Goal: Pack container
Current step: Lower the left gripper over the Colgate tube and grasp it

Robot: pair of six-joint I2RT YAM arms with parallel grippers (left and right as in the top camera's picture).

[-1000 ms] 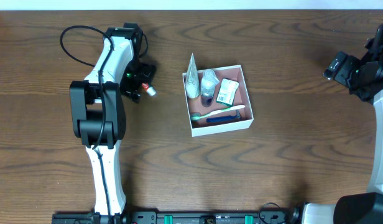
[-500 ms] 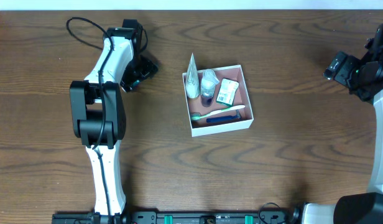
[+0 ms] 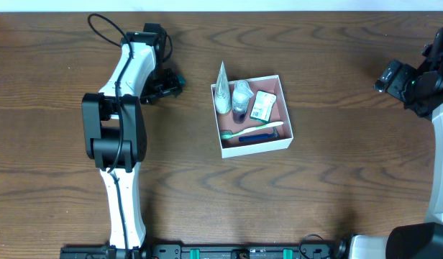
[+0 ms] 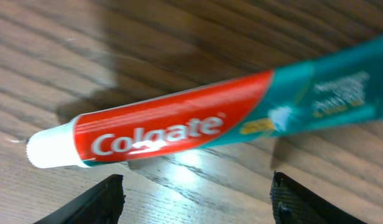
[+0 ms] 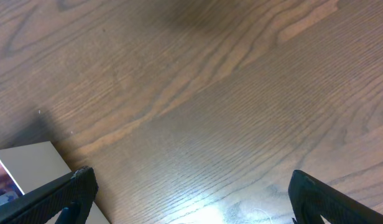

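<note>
overhead: the container [image 3: 256, 147] sits mid-table, shallow and square, thin white walls, pink-brown floor, toiletries [image 3: 241, 96] inside. left gripper [image 4: 194, 199] spread by a colgate tube [image 4: 179, 127]; right gripper [image 5: 191, 193] spread wide.

A shallow, white-walled container [image 3: 256, 148] sits mid-desk [image 3: 336, 194], holding a white tube [image 3: 222, 97], a small clear bottle [image 3: 241, 95], a green-and-white packet [image 3: 263, 105] and a toothbrush [image 3: 261, 129]. The left arm [image 3: 113, 122] reaches toward the desk's far-left side, apart from it. The right arm [image 3: 423, 86] sits at the right edge.
</note>
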